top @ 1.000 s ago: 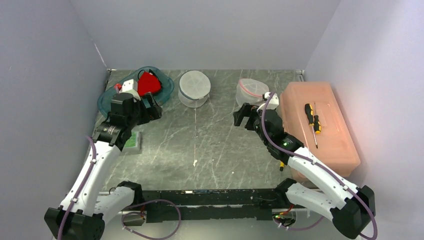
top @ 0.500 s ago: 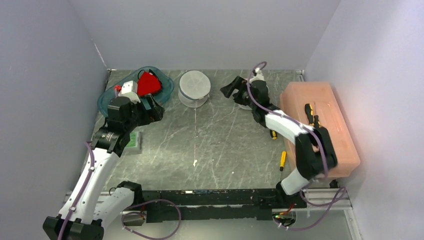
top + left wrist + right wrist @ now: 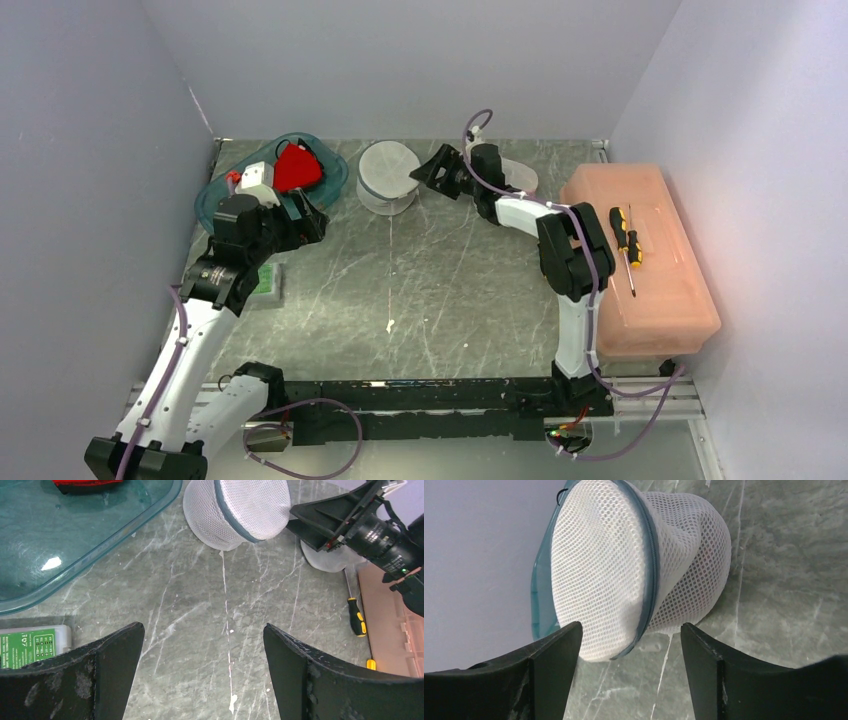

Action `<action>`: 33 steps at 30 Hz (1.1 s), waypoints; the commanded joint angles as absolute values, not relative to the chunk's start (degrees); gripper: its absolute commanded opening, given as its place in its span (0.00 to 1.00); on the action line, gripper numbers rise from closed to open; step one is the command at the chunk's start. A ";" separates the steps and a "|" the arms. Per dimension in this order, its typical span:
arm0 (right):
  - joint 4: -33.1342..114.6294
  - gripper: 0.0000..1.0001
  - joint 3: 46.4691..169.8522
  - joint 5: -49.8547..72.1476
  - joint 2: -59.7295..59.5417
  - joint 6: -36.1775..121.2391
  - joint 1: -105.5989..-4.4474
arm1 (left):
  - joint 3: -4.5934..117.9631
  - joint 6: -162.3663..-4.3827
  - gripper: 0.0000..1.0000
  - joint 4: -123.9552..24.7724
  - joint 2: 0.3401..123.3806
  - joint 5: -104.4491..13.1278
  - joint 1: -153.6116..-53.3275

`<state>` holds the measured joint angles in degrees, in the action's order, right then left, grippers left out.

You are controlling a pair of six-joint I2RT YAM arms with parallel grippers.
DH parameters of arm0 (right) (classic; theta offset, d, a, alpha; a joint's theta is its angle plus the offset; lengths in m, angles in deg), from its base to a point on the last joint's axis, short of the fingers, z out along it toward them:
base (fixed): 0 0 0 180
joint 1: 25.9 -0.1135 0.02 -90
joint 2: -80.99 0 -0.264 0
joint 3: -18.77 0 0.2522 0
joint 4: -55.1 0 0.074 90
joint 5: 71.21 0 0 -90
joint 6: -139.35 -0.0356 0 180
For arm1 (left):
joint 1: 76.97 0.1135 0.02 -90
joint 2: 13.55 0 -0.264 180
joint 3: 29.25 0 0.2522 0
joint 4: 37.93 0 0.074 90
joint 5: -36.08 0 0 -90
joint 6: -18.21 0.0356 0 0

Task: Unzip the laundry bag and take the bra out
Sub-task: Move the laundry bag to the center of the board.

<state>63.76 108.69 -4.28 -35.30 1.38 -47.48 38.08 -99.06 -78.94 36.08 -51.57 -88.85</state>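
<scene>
The laundry bag [image 3: 389, 175] is a round white mesh pouch with a teal zipper, zipped shut, at the back middle of the table. It also shows in the left wrist view [image 3: 240, 510] and fills the right wrist view [image 3: 624, 570]. The bra does not show. My right gripper [image 3: 432, 172] is open, stretched out to the bag's right side, and the bag's near edge sits right at its fingertips [image 3: 629, 627]. My left gripper [image 3: 305, 215] hangs wide open over bare table [image 3: 204, 627], to the left of and nearer than the bag, with nothing in it.
A teal tray [image 3: 225, 205] at the back left holds a red item [image 3: 296, 167]. A green-labelled box [image 3: 265, 282] lies near it. A translucent plastic item [image 3: 520, 178] sits behind the right arm. A pink case [image 3: 650, 270] with a screwdriver [image 3: 625, 235] lines the right side.
My right arm swung from beside the pink case leftward and back, up to the laundry bag, its jaws narrowing a little. The left arm hardly moved.
</scene>
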 commanded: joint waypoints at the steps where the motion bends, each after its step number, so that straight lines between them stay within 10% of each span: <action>1: 67.63 0.73 114.30 -7.59 -38.42 -0.81 -47.50 | 38.05 -98.99 0.95 -77.11 35.94 -50.95 -89.10; 10: 66.14 0.38 118.30 -6.86 -41.55 -0.86 -48.34 | 38.04 -99.01 0.95 -77.25 36.56 -51.99 -89.10; 15: 67.88 0.00 114.62 -5.73 -38.20 -1.41 -48.34 | 38.22 -99.13 0.95 -77.45 36.61 -51.99 -89.12; 33: 67.62 0.00 81.23 9.75 2.08 -4.87 -53.21 | 33.46 -110.27 0.95 -71.89 35.68 -42.49 -89.88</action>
<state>64.48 88.23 3.35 -6.60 -2.23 -51.09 36.13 -102.82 -76.97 36.52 -50.02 -89.07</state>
